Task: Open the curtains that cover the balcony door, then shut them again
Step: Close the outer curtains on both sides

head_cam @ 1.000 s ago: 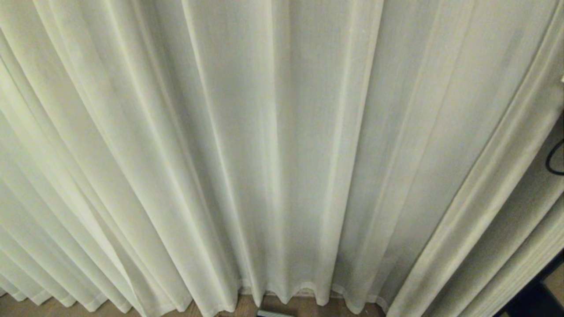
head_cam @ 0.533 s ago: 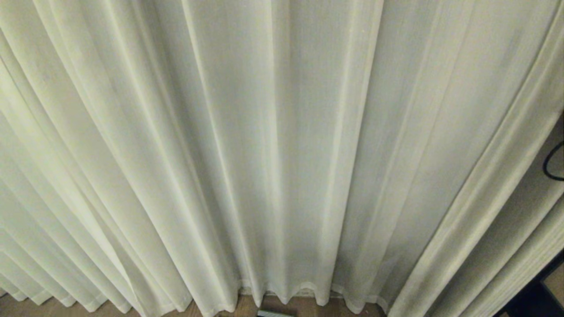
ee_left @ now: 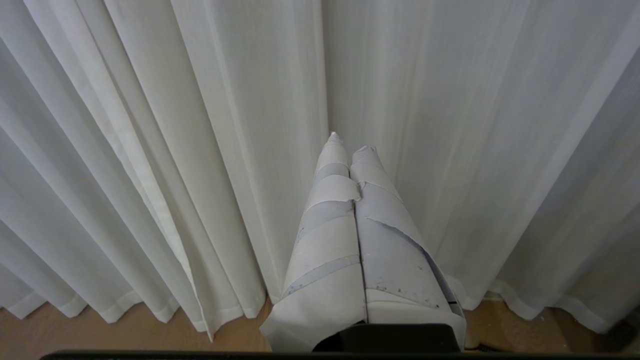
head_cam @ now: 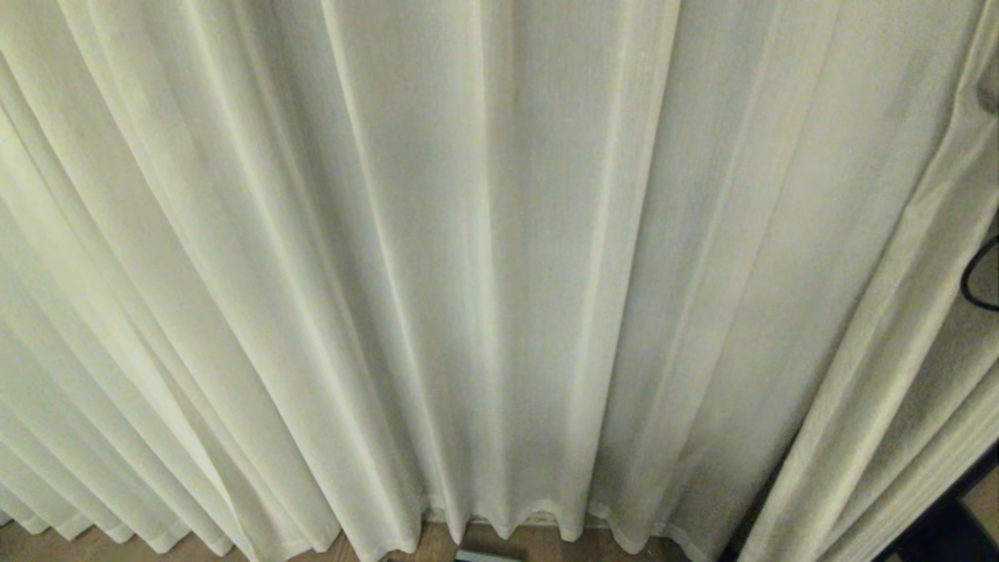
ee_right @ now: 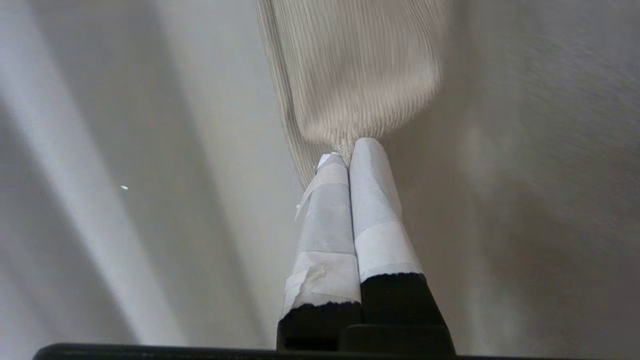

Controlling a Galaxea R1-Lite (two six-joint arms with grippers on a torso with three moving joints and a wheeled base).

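hanging cream pleated curtains (head_cam: 484, 257)

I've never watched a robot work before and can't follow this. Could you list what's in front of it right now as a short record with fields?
Setting: sheer cream curtains hanging closed, hems reaching a wooden floor
Balcony door: hidden behind the fabric
Right end effector: shut, pinching a fold of curtain at its tips
Left end effector: shut, empty, pointing at the curtain
Fabric edge: a kinked pleat at the head view's right side
Other: a dark cable loop at the right edge
Stage: heavier beige curtain already open at the right
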